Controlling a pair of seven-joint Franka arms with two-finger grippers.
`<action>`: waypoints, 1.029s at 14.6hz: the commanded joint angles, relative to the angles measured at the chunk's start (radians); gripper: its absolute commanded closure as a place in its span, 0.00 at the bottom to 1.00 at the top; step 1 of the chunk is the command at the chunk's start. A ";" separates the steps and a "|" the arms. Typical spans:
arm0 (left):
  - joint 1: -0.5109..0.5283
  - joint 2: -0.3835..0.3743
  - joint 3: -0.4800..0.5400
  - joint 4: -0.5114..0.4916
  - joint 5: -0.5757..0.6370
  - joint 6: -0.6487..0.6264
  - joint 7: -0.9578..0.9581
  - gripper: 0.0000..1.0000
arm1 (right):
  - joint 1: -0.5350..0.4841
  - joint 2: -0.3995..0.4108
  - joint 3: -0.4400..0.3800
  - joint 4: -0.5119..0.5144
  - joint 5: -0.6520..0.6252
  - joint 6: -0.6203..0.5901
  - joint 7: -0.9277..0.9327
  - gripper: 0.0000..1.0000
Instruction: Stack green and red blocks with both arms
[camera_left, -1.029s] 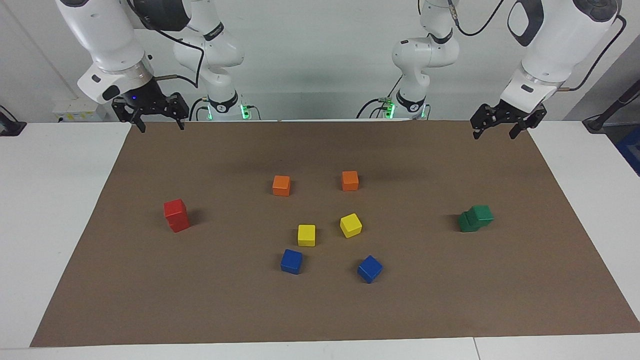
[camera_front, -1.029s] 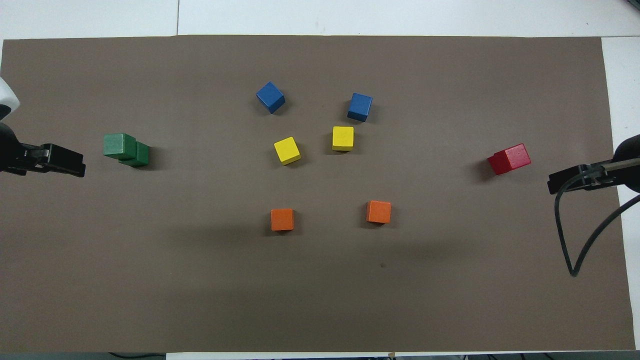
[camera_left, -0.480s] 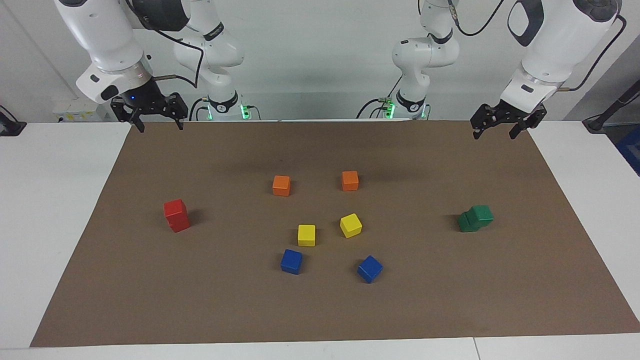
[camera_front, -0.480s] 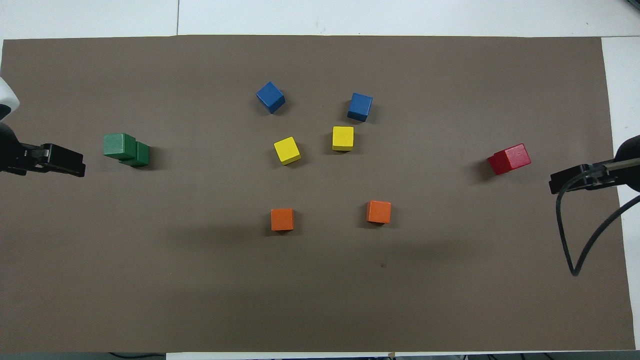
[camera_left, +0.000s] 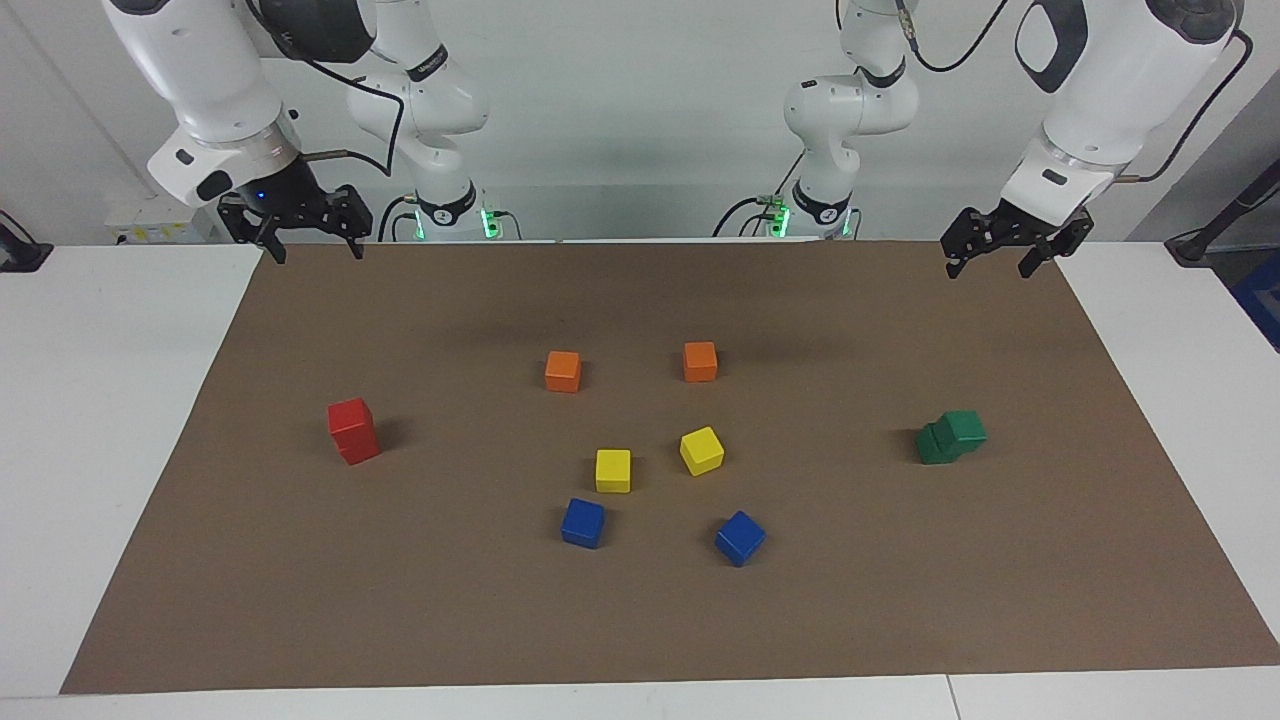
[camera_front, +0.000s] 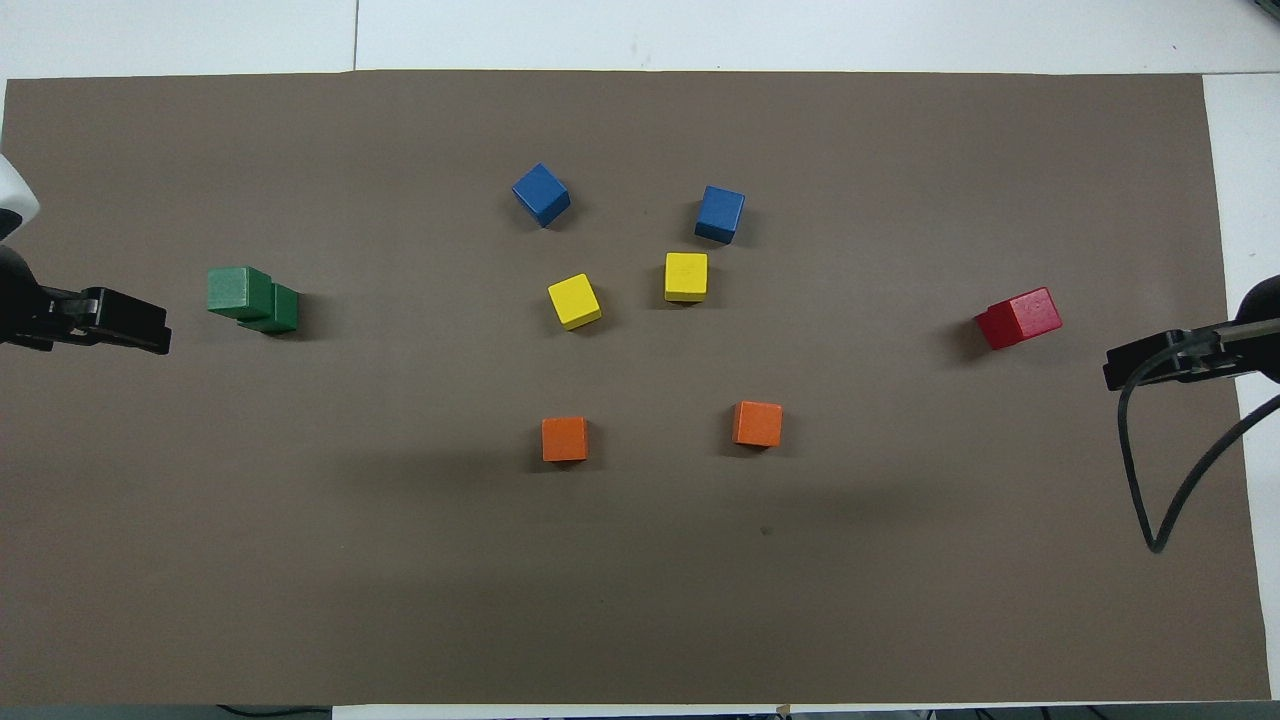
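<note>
Now | left gripper over mat edge | right gripper likewise

matt brown mat, glossy white arms

One stack sits toward the right arm's end, another stack toward the left arm's.

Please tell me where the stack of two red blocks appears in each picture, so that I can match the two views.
Facing view: the red stack stands at the picture's left side, at middle height, toward the right arm's end of the brown mat.
Overhead view: the same red stack is at the picture's right side, near the mat's edge.
Shared landmark: the two orange cubes lie nearer to the robots than the stack.
</note>
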 joint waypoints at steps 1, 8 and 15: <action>0.003 -0.017 -0.002 -0.013 0.017 0.000 -0.006 0.00 | -0.005 -0.016 0.001 -0.009 -0.005 -0.013 0.015 0.00; 0.003 -0.016 -0.002 -0.013 0.017 0.000 -0.006 0.00 | 0.006 -0.016 0.004 -0.010 0.005 -0.001 0.047 0.00; 0.003 -0.017 -0.002 -0.013 0.017 0.000 -0.006 0.00 | 0.001 -0.016 0.004 -0.010 0.005 -0.002 0.051 0.00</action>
